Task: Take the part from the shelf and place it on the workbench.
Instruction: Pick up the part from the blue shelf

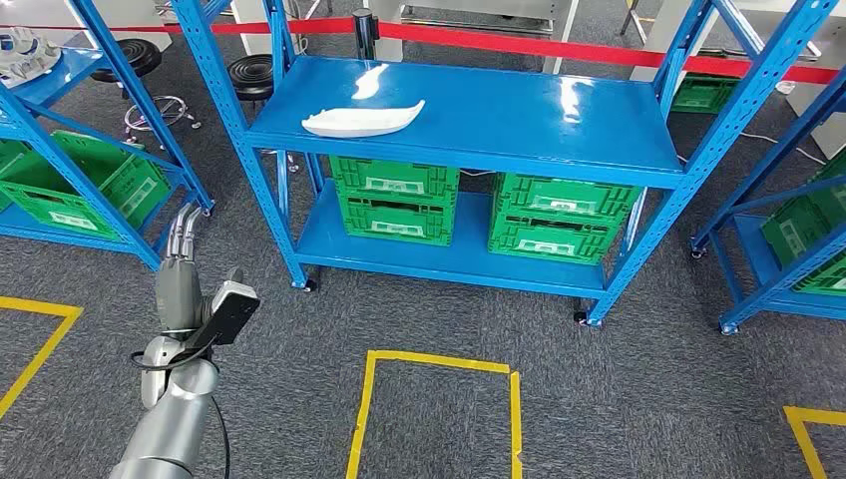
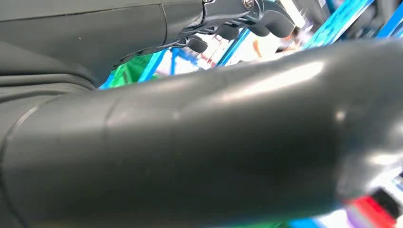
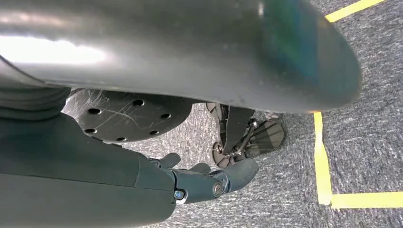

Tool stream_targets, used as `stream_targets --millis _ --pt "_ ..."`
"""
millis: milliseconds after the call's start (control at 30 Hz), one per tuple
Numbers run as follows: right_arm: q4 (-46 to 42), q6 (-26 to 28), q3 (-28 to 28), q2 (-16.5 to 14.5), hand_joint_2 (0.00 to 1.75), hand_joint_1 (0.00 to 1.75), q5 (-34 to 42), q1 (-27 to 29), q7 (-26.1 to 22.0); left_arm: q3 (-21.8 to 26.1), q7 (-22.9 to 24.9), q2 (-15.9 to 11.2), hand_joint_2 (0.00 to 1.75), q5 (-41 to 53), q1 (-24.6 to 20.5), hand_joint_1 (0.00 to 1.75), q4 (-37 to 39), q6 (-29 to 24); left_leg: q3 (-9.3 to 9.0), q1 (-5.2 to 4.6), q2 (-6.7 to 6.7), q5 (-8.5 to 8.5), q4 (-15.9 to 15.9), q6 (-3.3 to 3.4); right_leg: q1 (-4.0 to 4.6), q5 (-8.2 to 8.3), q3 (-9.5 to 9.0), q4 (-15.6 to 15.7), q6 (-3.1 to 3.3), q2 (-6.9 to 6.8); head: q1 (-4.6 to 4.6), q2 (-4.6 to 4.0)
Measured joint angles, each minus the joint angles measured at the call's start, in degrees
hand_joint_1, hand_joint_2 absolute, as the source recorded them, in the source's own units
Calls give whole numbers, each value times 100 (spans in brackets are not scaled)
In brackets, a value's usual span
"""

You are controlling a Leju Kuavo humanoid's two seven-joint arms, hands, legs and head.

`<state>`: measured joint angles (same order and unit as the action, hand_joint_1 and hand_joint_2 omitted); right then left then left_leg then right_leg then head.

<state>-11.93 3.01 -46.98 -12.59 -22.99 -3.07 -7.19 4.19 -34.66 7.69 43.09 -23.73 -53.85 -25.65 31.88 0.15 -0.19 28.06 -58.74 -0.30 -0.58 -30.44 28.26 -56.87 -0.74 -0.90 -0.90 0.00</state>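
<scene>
Item: white part [image 1: 361, 119], top blue shelf [image 1: 519, 120], left side. Likely light, rigid, smooth moulding; best taken at its thicker middle. Left hand [image 1: 180, 239] raised, empty, fingers apart; right hand [image 3: 209, 183] empty, fingers apart.

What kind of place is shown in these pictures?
Probably a factory or warehouse test area: blue steel shelving with green storage crates beneath, a white part on top, and yellow tape marking bays on the grey carpet.

No text, number or brand can be read; the pale labels on the green crates [image 1: 394, 200] under the blue shelf [image 1: 479, 120] are too small to make out
</scene>
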Motion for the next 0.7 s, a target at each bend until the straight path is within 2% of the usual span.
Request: stream_targets --millis 67,133,200,233,267,300,333,367,400,433,467,533,600,633,700 --pt "0 -4 -5 -2 0 0 -1 -6 -3 -112 10 -12 0 -97 25 0 -176 -26 -27 37 -7 -33 62 34 11 -25 7 -27 -22 6 -3 0" --pt "0 -9 -20 -3 0 0 -8 -14 -8 -333 33 -29 0 -289 69 0 -494 -72 -51 82 -14 -79 140 84 11 -212 182 -366 -56 33 -13 0" --pt "0 -14 -35 -3 0 0 -15 -12 -9 -549 61 -43 0 -482 137 0 -778 -112 -44 91 -14 -90 153 99 -14 -537 611 -1135 -83 60 -20 0" --pt "0 -16 -42 -2 0 0 -18 -10 -10 -655 75 -51 0 -579 185 0 -912 -132 -41 95 -18 -85 150 95 -30 -632 830 -1493 -100 65 -20 0" --pt "0 -18 -51 -2 0 0 -20 -7 -15 -757 88 -62 0 -675 234 0 -1038 -153 -43 104 -26 -74 144 83 -48 -618 978 -1686 -118 68 -20 0" --pt "0 -20 -61 -2 0 0 -21 -4 -21 -853 98 -71 0 -769 272 0 -1149 -173 -48 121 -38 -57 132 61 -69 -479 1013 -1644 -137 69 -20 0" --pt "0 -22 -72 -2 0 0 -22 -3 -27 -941 104 -79 0 -866 298 0 -1252 -191 -54 145 -55 -35 111 28 -93 -246 937 -1379 -158 69 -20 0" --pt "1 -23 -83 -2 0 0 -23 -3 -33 -1019 106 -85 0 -950 311 0 -1345 -204 -54 167 -71 -4 77 -18 -123 -6 790 -972 -187 71 -22 0" --pt "7 -21 -96 -7 0 0 -22 -4 -36 -1083 102 -91 0 -1017 314 0 -1423 -215 -44 176 -86 28 35 -67 -132 152 648 -614 -204 88 -31 0" --pt "12 -15 -111 -11 0 0 -21 -8 -40 -1137 96 -97 0 -1066 315 0 -1492 -222 -28 175 -100 54 1 -116 -140 235 558 -370 -186 107 -34 0" --pt "18 -6 -125 -16 0 0 -18 -11 -43 -1188 90 -103 0 -1096 317 0 -1554 -228 -12 170 -110 71 -12 -162 -134 238 523 -260 -150 123 -37 0" --pt "22 15 -149 -20 0 0 -2 -18 -42 -1269 85 -111 0 -1127 327 0 -1655 -241 -18 175 -124 73 30 -245 -111 210 526 -266 -20 135 -33 0" --pt "23 24 -165 -21 0 0 15 -19 -27 -1319 102 -128 0 -1137 330 0 -1735 -249 -3 191 -89 122 -41 -302 -106 199 480 -250 81 125 -20 0" --pt "23 22 -170 -22 0 0 18 -19 -22 -1334 113 -138 0 -1137 326 0 -1762 -250 88 188 -62 216 -236 -313 -109 191 451 -241 125 120 -10 0" --pt "24 15 -172 -24 0 0 17 -18 -44 -1363 129 -157 0 -1137 324 0 -1787 -255 487 169 -20 513 -979 -308 -91 155 412 -236 192 107 4 0"
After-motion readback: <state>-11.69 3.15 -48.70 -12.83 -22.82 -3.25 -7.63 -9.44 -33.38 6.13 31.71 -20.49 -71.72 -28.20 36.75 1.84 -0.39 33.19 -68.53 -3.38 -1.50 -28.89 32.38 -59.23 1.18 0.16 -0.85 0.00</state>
